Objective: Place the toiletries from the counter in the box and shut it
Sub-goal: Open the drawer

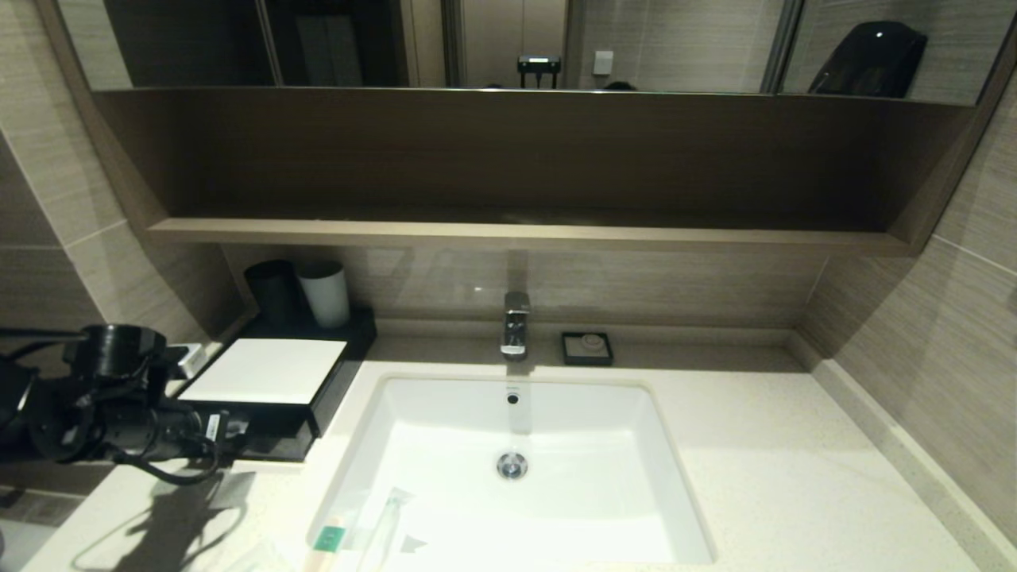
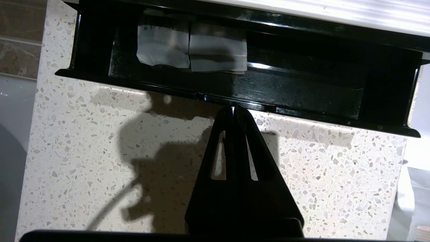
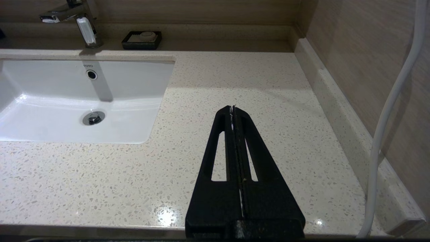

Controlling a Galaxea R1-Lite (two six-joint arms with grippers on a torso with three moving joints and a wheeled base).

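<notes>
The left gripper (image 2: 233,108), a black two-fingered claw, was seen clenched with its fingers pressed flat together and nothing between them, its tips set right at the front lip of the shallow black pull-out drawer (image 2: 302,97) of the low rectangular black box with the flat white top panel (image 1: 266,369). The drawer was found pulled out, directly ahead of the claw, and two pale wrapped packets (image 2: 191,50) were seen lying side by side inside it, beyond the tips. Beneath the claw, the cream-white speckled stone counter (image 2: 100,141) was crossed by its shadow. Nearer the robot than the claw and off toward the rectangular white sink basin (image 1: 556,477), a clear-wrapped packet with a teal-green label (image 1: 327,540) and a long clear-wrapped packet (image 1: 385,520) were seen at the basin's near left corner. The right gripper (image 3: 233,108) was held clenched and empty above bare counter, well apart from the box.
</notes>
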